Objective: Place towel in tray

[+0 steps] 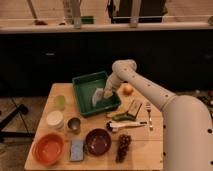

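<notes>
Dark cabinets stand behind a pale wooden table (145, 150) crowded with tableware. The gripper (107, 93) is held low over the right part of the green tray (79, 96), with the towel (97, 97) at its tip, above the tray's floor; whether the claw is clamped on the cloth or free of it cannot be told. The towel is seen as a small, pale, limp piece of fabric, bunched rather than spread flat. The tray appears to be rigid plastic, rectangular, with raised walls. It is judged that a fold of the soft cloth could be snagged on the claw and dragged over the wall when the arm is lifted. The light tray could also be nudged toward the orange (128, 89) near its right side, which is round and likely to roll.
</notes>
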Robot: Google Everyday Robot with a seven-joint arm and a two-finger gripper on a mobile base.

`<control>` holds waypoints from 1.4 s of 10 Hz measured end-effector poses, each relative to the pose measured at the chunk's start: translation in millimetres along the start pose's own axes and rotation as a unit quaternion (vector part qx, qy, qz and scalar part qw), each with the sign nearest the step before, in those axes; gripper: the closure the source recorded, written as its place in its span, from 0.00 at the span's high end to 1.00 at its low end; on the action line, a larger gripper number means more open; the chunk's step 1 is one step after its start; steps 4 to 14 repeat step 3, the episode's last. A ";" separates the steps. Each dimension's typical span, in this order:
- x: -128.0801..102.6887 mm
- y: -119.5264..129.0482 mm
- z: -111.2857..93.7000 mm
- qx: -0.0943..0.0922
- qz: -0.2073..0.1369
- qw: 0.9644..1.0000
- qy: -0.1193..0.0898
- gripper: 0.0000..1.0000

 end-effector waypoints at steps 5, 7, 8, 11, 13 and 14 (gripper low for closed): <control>-0.5 0.4 -1.2 0.003 -0.002 1.000 -0.005 0.80; -0.5 0.4 -1.2 0.003 -0.002 1.000 -0.005 0.80; -0.5 0.4 -1.2 0.003 -0.002 1.000 -0.005 0.80; -0.5 0.4 -1.2 0.003 -0.002 1.000 -0.005 0.80; -0.5 0.4 -1.2 0.003 -0.002 1.000 -0.005 0.80; -0.5 0.4 -1.2 0.003 -0.002 1.000 -0.005 0.80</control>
